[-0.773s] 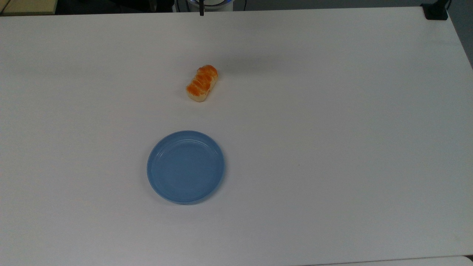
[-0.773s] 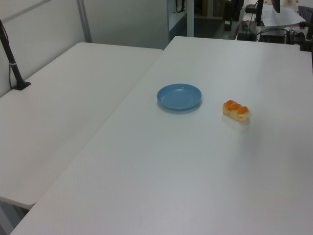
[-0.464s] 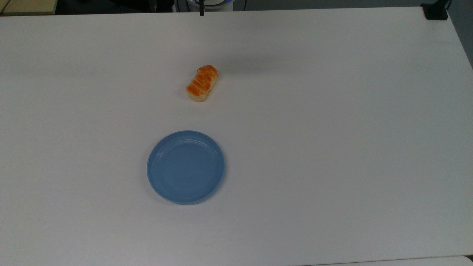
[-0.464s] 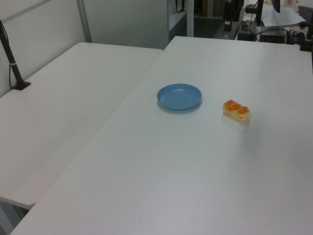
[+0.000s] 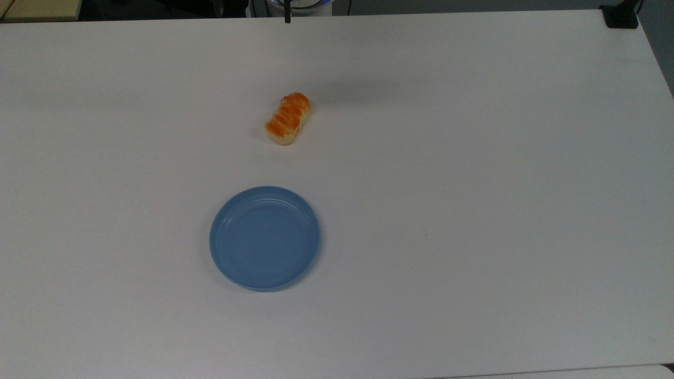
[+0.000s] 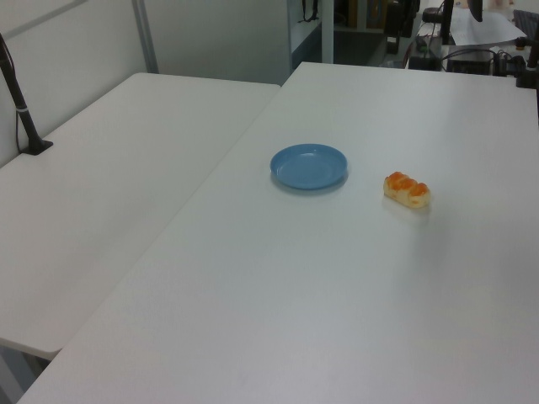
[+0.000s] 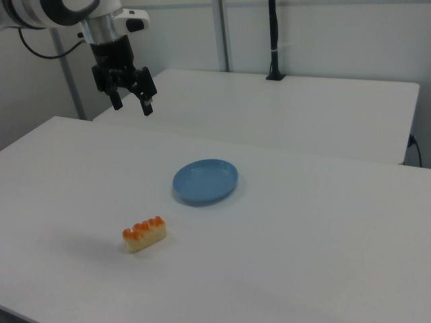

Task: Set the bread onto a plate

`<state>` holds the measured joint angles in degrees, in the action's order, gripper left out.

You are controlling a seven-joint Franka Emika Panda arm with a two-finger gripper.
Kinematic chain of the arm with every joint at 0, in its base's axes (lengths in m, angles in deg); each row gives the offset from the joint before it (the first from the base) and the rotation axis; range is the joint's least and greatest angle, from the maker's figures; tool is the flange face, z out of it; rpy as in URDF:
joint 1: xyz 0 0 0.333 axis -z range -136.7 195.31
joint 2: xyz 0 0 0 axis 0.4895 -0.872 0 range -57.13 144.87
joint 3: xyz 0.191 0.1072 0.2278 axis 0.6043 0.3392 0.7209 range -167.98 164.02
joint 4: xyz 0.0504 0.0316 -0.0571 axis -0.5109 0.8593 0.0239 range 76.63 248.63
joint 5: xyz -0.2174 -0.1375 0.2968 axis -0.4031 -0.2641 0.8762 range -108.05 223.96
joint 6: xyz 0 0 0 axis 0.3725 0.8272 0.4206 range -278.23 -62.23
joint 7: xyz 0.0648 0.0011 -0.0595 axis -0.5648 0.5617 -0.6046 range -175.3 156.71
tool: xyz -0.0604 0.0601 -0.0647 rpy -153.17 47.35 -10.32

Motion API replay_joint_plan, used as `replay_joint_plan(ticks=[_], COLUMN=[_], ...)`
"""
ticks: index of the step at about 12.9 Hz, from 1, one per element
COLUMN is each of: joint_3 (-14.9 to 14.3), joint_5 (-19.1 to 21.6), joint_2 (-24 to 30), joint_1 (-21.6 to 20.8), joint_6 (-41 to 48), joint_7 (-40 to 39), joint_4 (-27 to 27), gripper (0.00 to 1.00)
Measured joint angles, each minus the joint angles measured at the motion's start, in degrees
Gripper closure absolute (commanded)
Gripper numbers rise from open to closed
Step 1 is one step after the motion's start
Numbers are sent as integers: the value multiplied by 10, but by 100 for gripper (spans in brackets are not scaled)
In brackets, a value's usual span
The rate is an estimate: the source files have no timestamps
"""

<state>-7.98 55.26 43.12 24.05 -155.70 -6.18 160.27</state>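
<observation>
Since the earlier frames nothing on the table (image 5: 474,158) has shifted: the bread (image 5: 287,119) and the plate (image 5: 264,238) lie where they lay before in both the top view and the left view.

In the right view the gripper (image 7: 132,103) hangs in the air well above the table, near the right view's upper left, carried by the white and black arm (image 7: 64,12). Its two dark fingers (image 7: 146,104) point downward and stand spread apart with a clear gap between them, and nothing is held between them. The bread (image 7: 144,233) lies on the table far below the gripper and a little toward the right view's right of it, well apart from it. It rests flat, glossy orange top upward, pale sides showing.

The plate (image 7: 205,181) sits bare on the table, apart from the bread. In the right view it lies up and to the right of the bread; in the top view the bread lies above the plate and slightly to the right, its long side slanted; in the left view the bread (image 6: 407,189) lies to the right of the plate (image 6: 309,166).

A second white table (image 6: 109,168) adjoins on the left view's left, with a black post (image 6: 21,109) standing on it. No writing, brand or label can be read on any of these things.
</observation>
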Motion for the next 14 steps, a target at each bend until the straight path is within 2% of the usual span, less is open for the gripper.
replay_joint_plan(ticks=[14], joint_3=[1], joint_5=[3], joint_2=[0], joint_1=[0], joint_6=[0], joint_7=[1], joint_4=[17], gripper=[0])
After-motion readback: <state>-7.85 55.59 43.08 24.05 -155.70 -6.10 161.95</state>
